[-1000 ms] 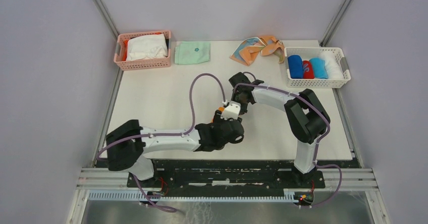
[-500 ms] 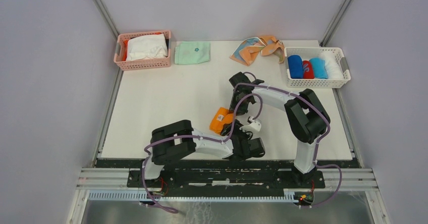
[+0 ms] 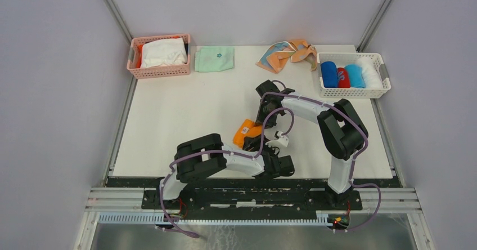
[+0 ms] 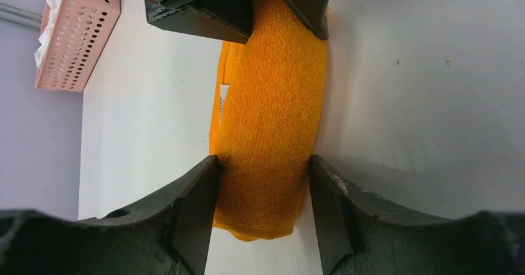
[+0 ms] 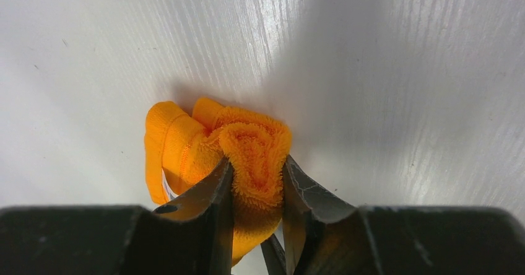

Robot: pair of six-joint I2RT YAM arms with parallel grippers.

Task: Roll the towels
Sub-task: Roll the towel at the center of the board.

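Right fingers [image 5: 207, 207], narrowly parted, pinch one end of the rolled orange towel [image 4: 272, 101]. Left fingers [image 4: 195, 207], wider, straddle the other end, apparently pressing both sides. Towel lies on the table [image 3: 180, 115], front centre. Wrist views show both grips; overhead hides them. A second ago the left arm stretched in from the left; now it is folded.

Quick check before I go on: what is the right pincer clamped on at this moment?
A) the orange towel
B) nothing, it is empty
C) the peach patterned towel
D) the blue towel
A: the right wrist view shows the right pincer pinching a bunched fold of the orange towel between its fingers.
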